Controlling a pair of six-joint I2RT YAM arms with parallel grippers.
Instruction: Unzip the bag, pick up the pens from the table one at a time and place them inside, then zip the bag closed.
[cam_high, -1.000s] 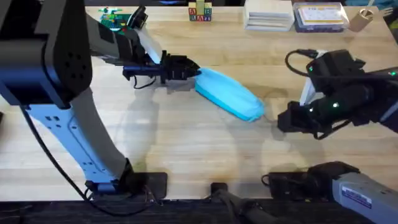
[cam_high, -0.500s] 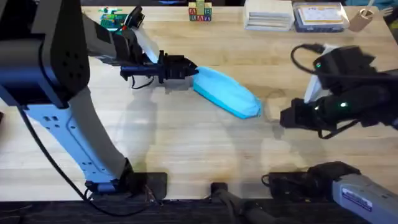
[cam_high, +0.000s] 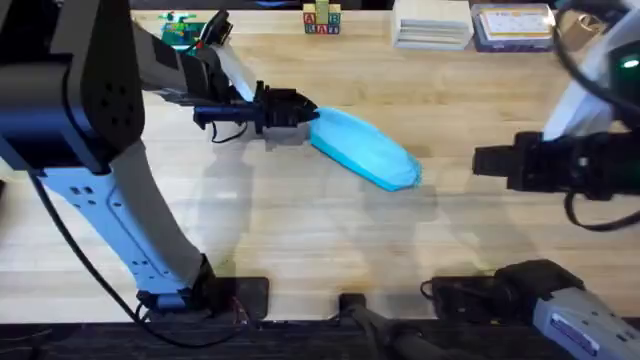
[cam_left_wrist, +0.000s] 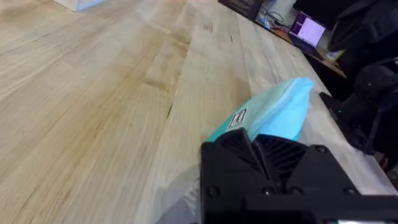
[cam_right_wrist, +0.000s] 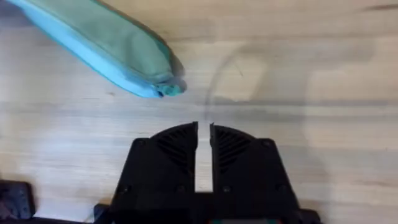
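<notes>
The light-blue bag (cam_high: 365, 150) lies slanted in the middle of the table (cam_high: 300, 240), its zipper line running along its length. My left gripper (cam_high: 308, 113) is at the bag's far-left end, shut on that end; in the left wrist view the bag (cam_left_wrist: 280, 112) stretches away just past my closed left gripper (cam_left_wrist: 256, 146). My right gripper (cam_high: 480, 160) hovers to the right of the bag, apart from it. In the right wrist view my right gripper (cam_right_wrist: 203, 127) is slightly open and empty, a short way from the rounded tip of the bag (cam_right_wrist: 106, 43). The pens are out of view.
Along the table's far edge stand a clear plastic box (cam_high: 515, 25) with blue contents, a white stack (cam_high: 432, 22), small letter blocks (cam_high: 321, 20) and a green item (cam_high: 180, 30). Bare wood lies in front of the bag.
My right gripper has drawn back to the right, away from the bag's right end, and its arm has risen. The left gripper and the bag have barely moved.
</notes>
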